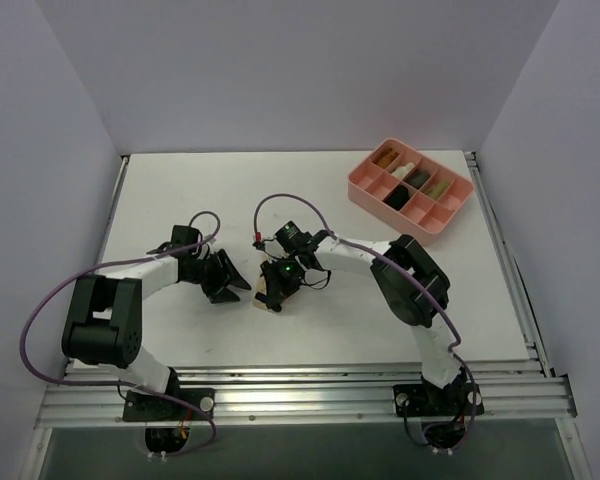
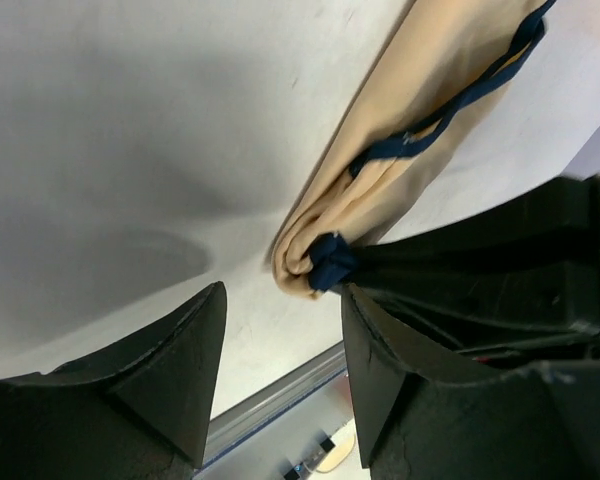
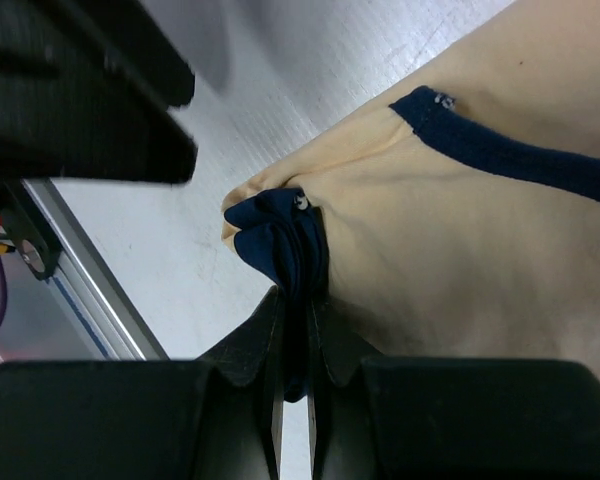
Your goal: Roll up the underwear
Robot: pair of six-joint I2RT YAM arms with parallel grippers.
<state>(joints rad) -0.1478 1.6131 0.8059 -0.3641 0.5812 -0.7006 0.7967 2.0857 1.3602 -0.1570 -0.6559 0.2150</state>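
The underwear [image 1: 269, 293] is a small tan bundle with dark blue trim lying on the table between the two arms. My right gripper [image 1: 284, 276] comes down onto it from the right. In the right wrist view that gripper [image 3: 298, 300] is shut on a bunched fold of the trim at the corner of the tan cloth [image 3: 480, 270]. My left gripper [image 1: 232, 282] sits just to the left of the bundle. In the left wrist view its jaws [image 2: 282, 292] stand open with nothing between them, a short way from the rolled end of the underwear [image 2: 380, 190].
A pink divided tray [image 1: 380, 208] holding dark and cream rolled cloths stands at the back right. An aluminium rail [image 1: 310, 385] runs along the table's near edge. Grey walls close in the left, right and back.
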